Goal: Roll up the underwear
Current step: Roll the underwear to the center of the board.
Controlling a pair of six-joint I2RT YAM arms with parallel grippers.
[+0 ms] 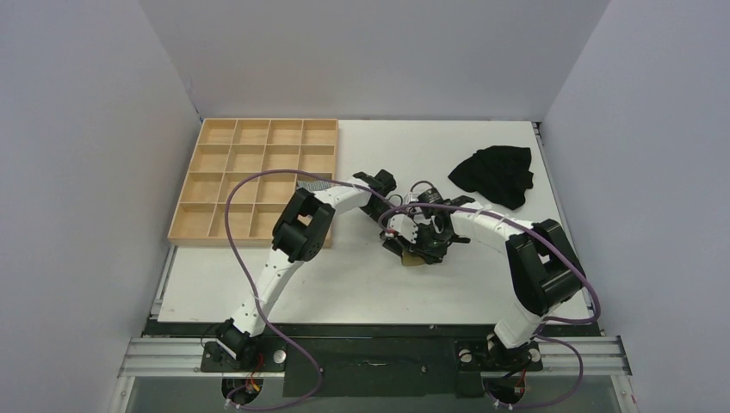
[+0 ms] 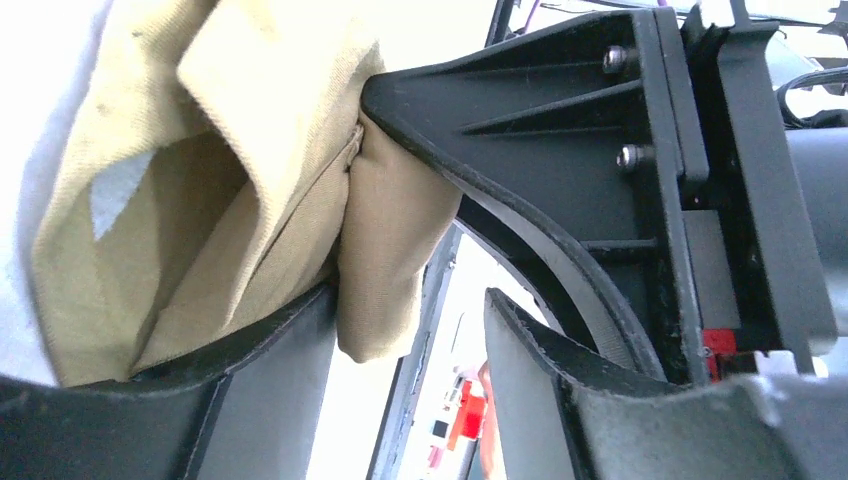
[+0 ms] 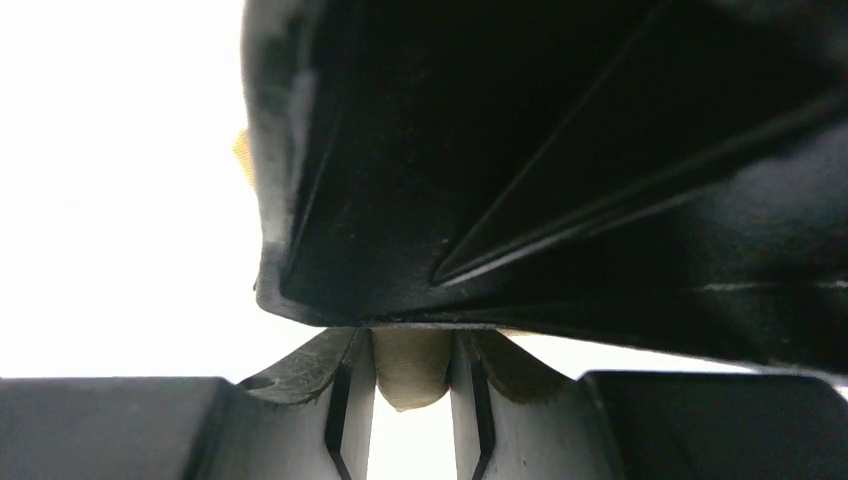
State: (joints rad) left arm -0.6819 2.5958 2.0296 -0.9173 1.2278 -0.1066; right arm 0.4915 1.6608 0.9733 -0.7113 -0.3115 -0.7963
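The olive-khaki underwear (image 1: 415, 260) is bunched under both grippers at the middle of the table, and only a small edge of it shows from above. In the left wrist view the underwear (image 2: 200, 200) is a folded bundle filling the left side. My right gripper (image 1: 422, 243) is shut on a fold of the underwear (image 3: 410, 365) between its pads. My left gripper (image 1: 398, 224) is open (image 2: 410, 400). A lobe of fabric hangs against its left finger (image 2: 250, 400), and the right gripper's black finger presses into the fabric from the right.
A wooden compartment tray (image 1: 185, 215) lies at the back left. A small grey striped cloth (image 1: 314, 182) sits by the tray's right edge. A black garment (image 1: 495, 175) lies at the back right. White walls close in both sides.
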